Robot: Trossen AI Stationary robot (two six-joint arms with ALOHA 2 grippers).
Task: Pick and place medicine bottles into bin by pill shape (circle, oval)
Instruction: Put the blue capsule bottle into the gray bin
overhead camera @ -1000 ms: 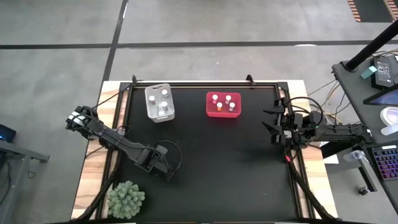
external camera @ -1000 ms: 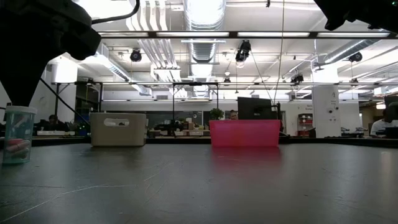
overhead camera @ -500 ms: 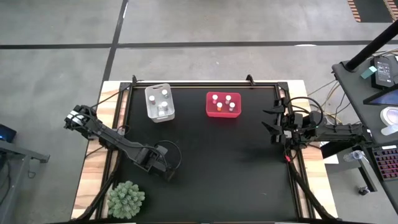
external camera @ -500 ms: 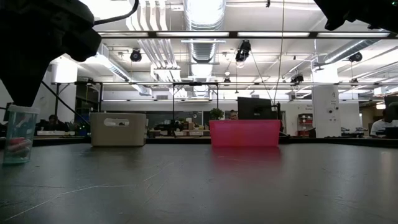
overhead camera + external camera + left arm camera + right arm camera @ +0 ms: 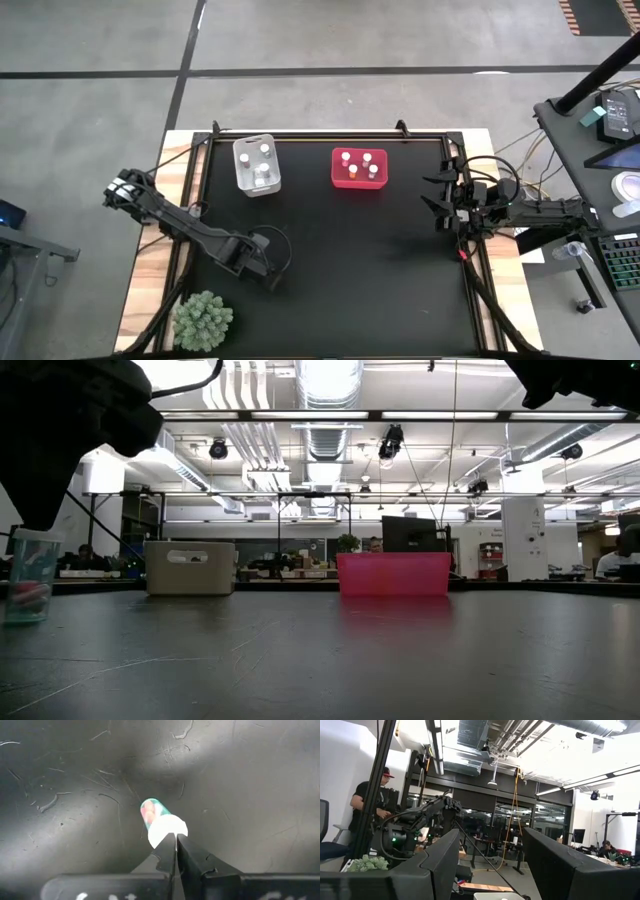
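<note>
Bottle [image 5: 159, 822] stood upright on the black mat, directly under the left gripper [image 5: 175, 840], whose fingers were pressed together above its white cap.

At its 12 o'clock sat the clear bin [image 5: 256, 165], at 1 the red bin [image 5: 359, 168]. At 2, the right gripper [image 5: 437, 191] waited, fingers spread.

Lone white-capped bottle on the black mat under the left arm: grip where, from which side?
From straight above, across the round body just under the cap. The small white-capped bottle stands upright and alone; the left gripper above it is shut, so open first.
</note>
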